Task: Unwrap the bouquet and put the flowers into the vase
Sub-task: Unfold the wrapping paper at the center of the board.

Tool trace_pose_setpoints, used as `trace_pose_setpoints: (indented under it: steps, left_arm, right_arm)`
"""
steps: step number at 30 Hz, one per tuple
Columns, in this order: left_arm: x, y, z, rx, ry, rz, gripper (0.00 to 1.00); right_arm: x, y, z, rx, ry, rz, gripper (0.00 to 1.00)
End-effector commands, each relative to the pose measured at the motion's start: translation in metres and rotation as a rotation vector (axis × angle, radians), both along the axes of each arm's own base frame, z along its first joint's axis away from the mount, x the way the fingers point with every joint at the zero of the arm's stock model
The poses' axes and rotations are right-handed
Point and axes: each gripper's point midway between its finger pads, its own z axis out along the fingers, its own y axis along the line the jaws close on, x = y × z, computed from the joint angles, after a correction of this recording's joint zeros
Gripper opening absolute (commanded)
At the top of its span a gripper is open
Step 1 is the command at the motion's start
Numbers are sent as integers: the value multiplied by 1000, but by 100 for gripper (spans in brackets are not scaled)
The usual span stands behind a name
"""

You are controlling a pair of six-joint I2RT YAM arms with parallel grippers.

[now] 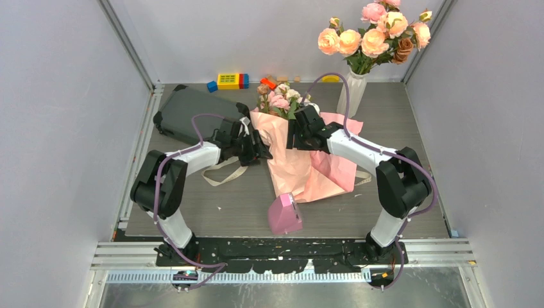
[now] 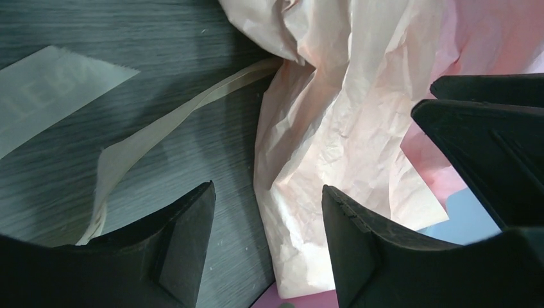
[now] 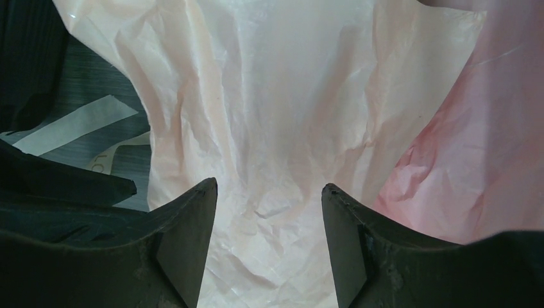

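"Closest on the table (image 1: 224, 208) sits the pink wedge (image 1: 285, 213), apart from both claws. How far along are we?"

"Partway, I'd judge. From the left: the beige ribbon (image 1: 221, 174) lies loose on the table, so the tie is off. The bouquet (image 1: 292, 160) paper is fanned open, yet the flowers (image 1: 280, 97) lie bundled at its far end."

"And the claws?"

"Left gripper (image 2: 268, 192) is spread, the paper's crumpled left edge between its fingers (not pinched, as far as its wrist view shows). Right gripper (image 3: 269, 189) is spread too, over the paper's upper right side."

"The vase (image 1: 353, 93)?"

"Far right, beyond the right claw, upright — holding only a bigger peach cluster (image 1: 378, 32). Every small rose has yet to go in."
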Motion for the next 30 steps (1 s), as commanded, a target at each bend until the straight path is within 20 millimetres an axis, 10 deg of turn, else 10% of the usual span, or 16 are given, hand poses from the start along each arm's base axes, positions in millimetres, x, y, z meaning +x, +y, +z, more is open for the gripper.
trace_pose_setpoints:
  steps: [1,7,22,30]
  left_arm:
    - [18,-21,16,-40,-71,-30,63]
    - [21,-34,8,-31,-69,-62,60]
    - [11,-26,-17,43,-9,-77,1]
    - [10,-22,-20,63,-6,-79,0]
  right_arm:
    - [12,-4,6,-62,-18,-14,66]
    - [11,-6,-13,-94,19,-15,65]
    - [2,-39,-52,-177,113,-79,63]
    - [2,-71,-57,-220,133,-142,63]
